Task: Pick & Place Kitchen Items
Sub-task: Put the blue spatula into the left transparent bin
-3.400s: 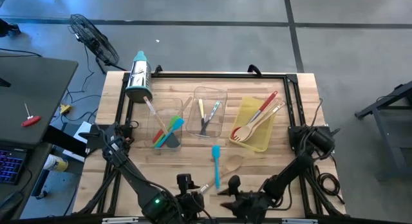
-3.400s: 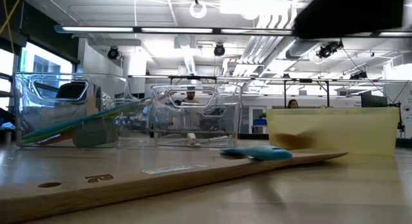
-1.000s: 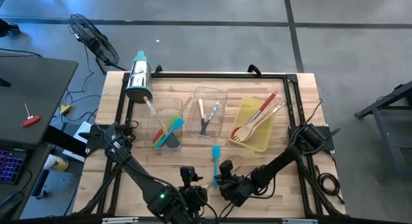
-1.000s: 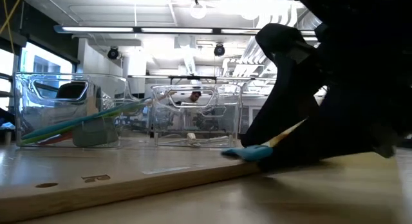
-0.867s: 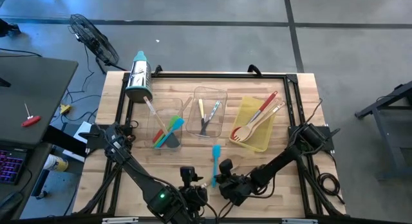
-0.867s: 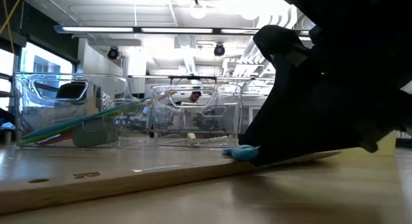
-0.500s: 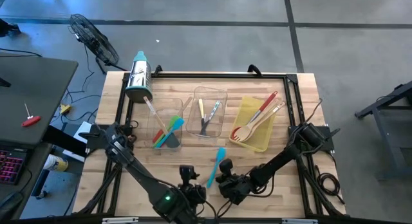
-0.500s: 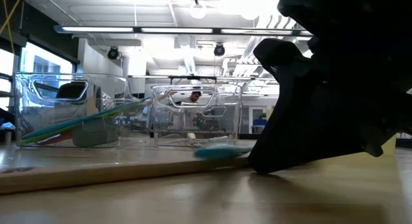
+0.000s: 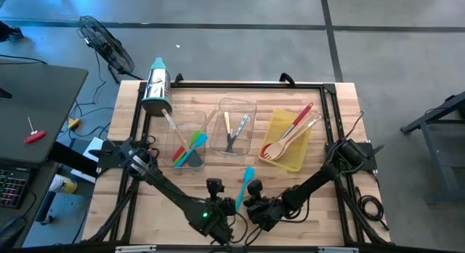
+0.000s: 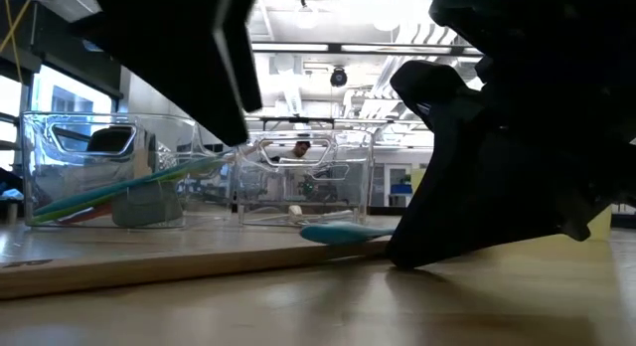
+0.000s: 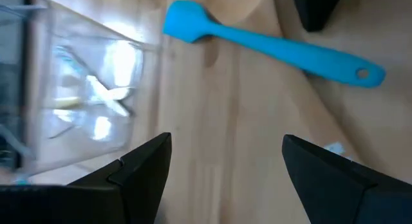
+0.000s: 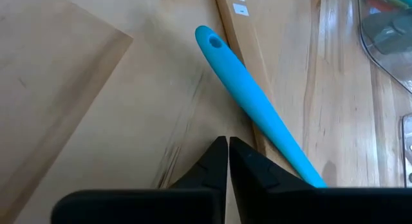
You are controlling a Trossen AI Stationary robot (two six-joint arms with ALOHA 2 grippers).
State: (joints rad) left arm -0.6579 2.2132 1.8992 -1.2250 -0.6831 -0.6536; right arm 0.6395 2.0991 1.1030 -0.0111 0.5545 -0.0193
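A blue silicone spatula (image 9: 245, 186) (image 12: 251, 95) lies flat on the table near the front, resting across a wooden spoon's long handle (image 12: 235, 31) (image 10: 149, 268). My right gripper (image 9: 252, 200) (image 12: 228, 143) is shut, its tips down at the table right beside that handle and the spatula. My left gripper (image 9: 215, 186) (image 11: 225, 169) hangs open above the table just left of the spatula (image 11: 270, 47), with nothing between its fingers. My right gripper comes slanting down from the table's right, its shut tips at the table surface next to the wooden handle (image 12: 248, 130). Nothing shows between the fingers. One finger (image 12: 248, 163) covers the spot where the handle runs under it, so I cannot tell whether it touches.
Three bins stand behind: a clear one (image 9: 187, 144) with coloured spatulas, a clear one (image 9: 236, 126) with small knives, and a yellow one (image 9: 287, 140) with red and wooden utensils. A steel cylinder with a teal cap (image 9: 156, 86) lies at the far left.
The blue spatula has turned on the table, its handle end swinging toward the left edge, and the wooden handle under it has swung flatter across the near side. My left arm has come down and moved toward the spatula, now showing in the low view.
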